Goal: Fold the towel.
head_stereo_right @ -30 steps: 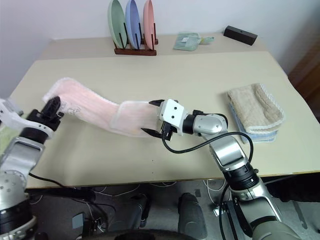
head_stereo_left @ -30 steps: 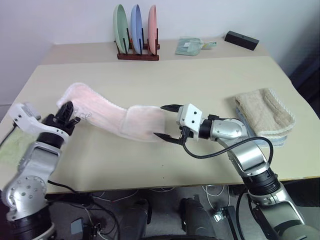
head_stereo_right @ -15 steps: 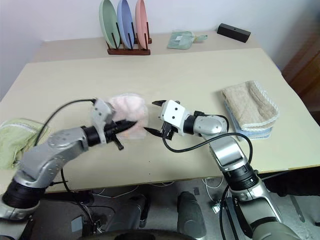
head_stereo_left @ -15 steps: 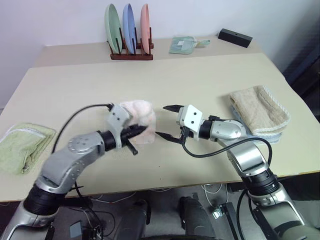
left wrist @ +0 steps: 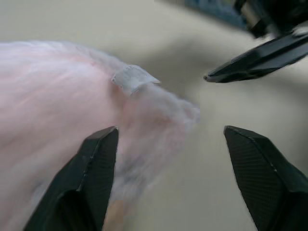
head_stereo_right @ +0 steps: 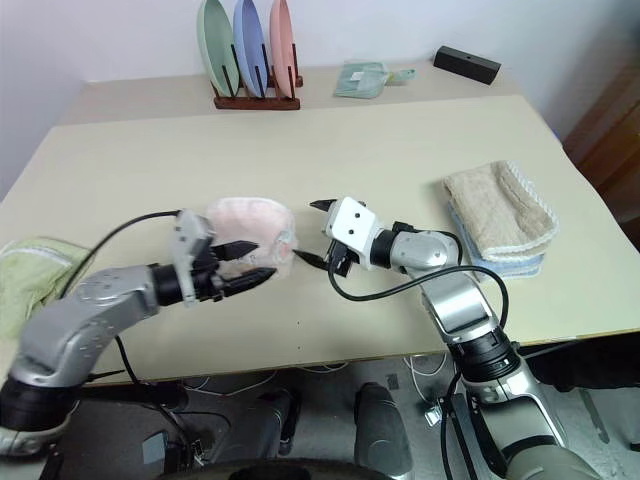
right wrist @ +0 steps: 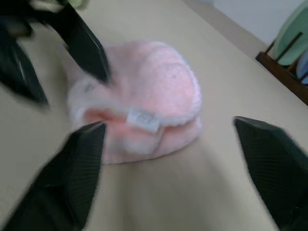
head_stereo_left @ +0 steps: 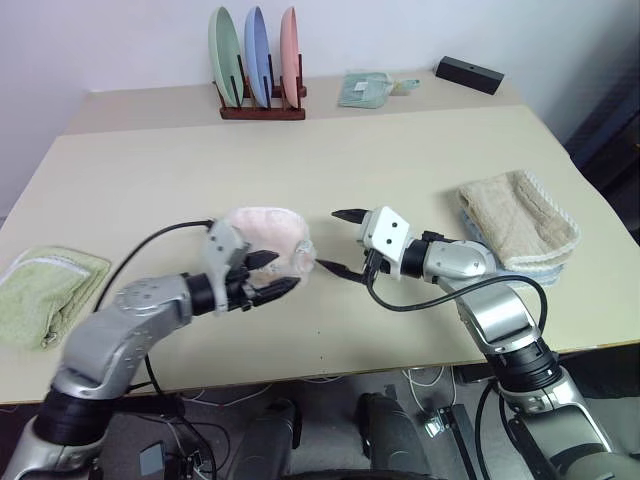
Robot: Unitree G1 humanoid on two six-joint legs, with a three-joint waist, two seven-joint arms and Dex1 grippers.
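Near the middle of the tabletop (head_stereo_left: 420, 160), pink towel (head_stereo_left: 268, 238) folded into a thick bundle, small white tag on its right edge. Left claw (head_stereo_left: 272, 274) spread open just beside it, gripping nothing. Right claw (head_stereo_left: 338, 240) likewise open and empty, tips facing the bundle

The pale pink towel (head_stereo_left: 268, 238) lies folded in a thick bundle at the table's middle.
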